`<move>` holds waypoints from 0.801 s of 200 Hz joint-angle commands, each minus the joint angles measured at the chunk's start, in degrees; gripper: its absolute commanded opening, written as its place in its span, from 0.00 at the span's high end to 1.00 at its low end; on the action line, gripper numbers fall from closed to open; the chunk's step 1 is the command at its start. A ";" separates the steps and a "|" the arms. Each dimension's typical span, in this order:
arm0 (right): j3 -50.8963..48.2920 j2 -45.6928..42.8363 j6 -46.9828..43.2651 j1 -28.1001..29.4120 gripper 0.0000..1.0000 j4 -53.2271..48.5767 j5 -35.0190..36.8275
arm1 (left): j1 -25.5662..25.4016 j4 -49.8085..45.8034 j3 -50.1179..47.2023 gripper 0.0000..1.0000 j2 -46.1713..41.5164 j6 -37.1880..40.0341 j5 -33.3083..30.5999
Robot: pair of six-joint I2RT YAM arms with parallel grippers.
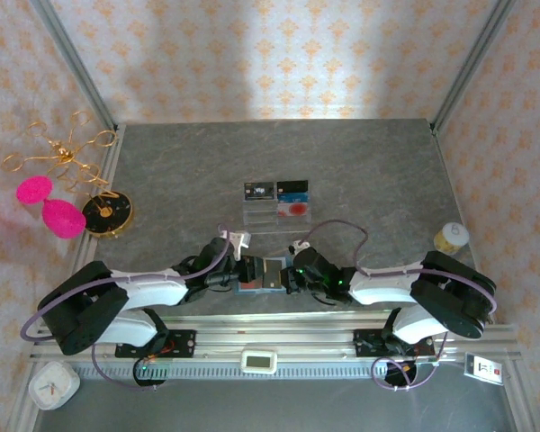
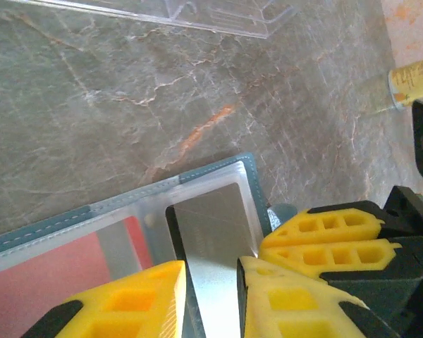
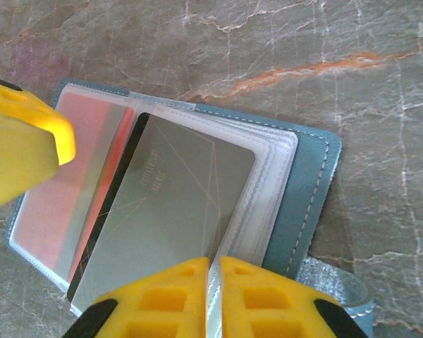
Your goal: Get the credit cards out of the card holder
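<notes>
Working mid-extraction on card holder (image 3: 314, 176), open at table's (image 1: 369, 162) near edge. Pinching its clear pocket, apparently, with right gripper (image 3: 213, 282) closed; straddling grey credit card (image 3: 176, 190) with left gripper (image 2: 210, 289) parted. Next: closing, pulling leftward.

Teal-blue card holder (image 3: 311, 184) lies open flat by the table's near edge, clear pockets up. A grey card (image 3: 169, 211), black-rimmed, lies skewed atop the pockets, and a red card (image 3: 60, 190) sits inside one. Near table centre lie two dark cards (image 1: 259, 190) and a pale card (image 1: 292, 209) with red print.

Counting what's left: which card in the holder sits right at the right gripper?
The grey, dark-edged card, reaching the right gripper; the red card lies farther left, in a clear pocket.
</notes>
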 commanded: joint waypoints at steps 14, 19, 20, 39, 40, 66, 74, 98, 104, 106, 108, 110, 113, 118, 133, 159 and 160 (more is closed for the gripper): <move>1.11 -0.47 -1.31 -0.43 0.90 -1.47 0.35 | 0.34 1.25 0.90 0.74 0.38 -4.45 3.88; 1.13 -0.44 -1.39 -0.39 0.90 -1.54 0.35 | 0.30 0.10 1.08 0.74 0.27 -4.25 3.36; 1.15 -0.42 -1.44 -0.39 0.90 -1.53 0.35 | 0.30 -0.03 1.17 0.74 0.27 -4.19 3.36; 1.17 -0.49 -1.64 -0.39 0.90 -1.27 0.26 | 0.30 -2.98 1.81 0.75 0.03 -3.23 2.18; 1.17 -0.48 -1.61 -0.43 0.90 -1.26 0.26 | 0.30 -3.15 1.89 0.75 0.07 -3.16 2.12; 1.23 -0.09 -1.75 -0.39 0.90 -0.99 0.02 | 0.32 -4.37 2.57 0.76 0.57 -2.46 0.58; 1.17 0.12 -1.75 -0.39 0.90 -0.92 -0.01 | 0.30 -4.57 2.96 0.76 1.19 -2.24 0.40; 1.08 0.22 -1.88 -0.43 0.90 -0.76 -0.20 | 0.21 -4.47 3.88 0.78 3.04 -1.94 0.40; 1.08 0.13 -1.99 -0.41 0.90 -0.74 -0.17 | 0.21 -4.47 3.98 0.78 3.32 -2.02 0.34; 1.08 0.13 -1.96 -0.42 0.90 -0.80 -0.15 | 0.17 -4.49 4.12 0.78 3.39 -2.02 0.29; 1.10 0.18 -1.93 -0.39 0.91 -0.81 -0.23 | 0.18 -4.61 4.13 0.78 3.43 -1.96 0.17; 1.11 0.17 -1.93 -0.39 0.91 -0.71 -0.25 | 0.09 -4.70 4.16 0.78 3.55 -1.94 0.10; 1.11 0.20 -2.01 -0.43 0.91 -0.69 -0.21 | 0.05 -4.87 4.24 0.78 3.58 -1.82 0.10; 1.08 0.21 -2.02 -0.39 0.91 -0.64 -0.33 | -0.05 -5.27 4.46 0.78 3.77 -1.64 -0.12; 1.26 0.30 -2.32 -0.39 0.91 -0.51 -0.52 | -0.23 -7.49 5.16 0.79 3.99 -0.94 -1.22; 1.51 0.85 -2.73 -0.43 0.91 -0.12 -0.99 | -0.31 -10.37 5.22 0.76 2.62 0.02 -3.33; 1.52 0.93 -2.81 -0.41 0.91 -0.03 -1.02 | -0.31 -10.54 5.26 0.76 2.55 0.05 -3.40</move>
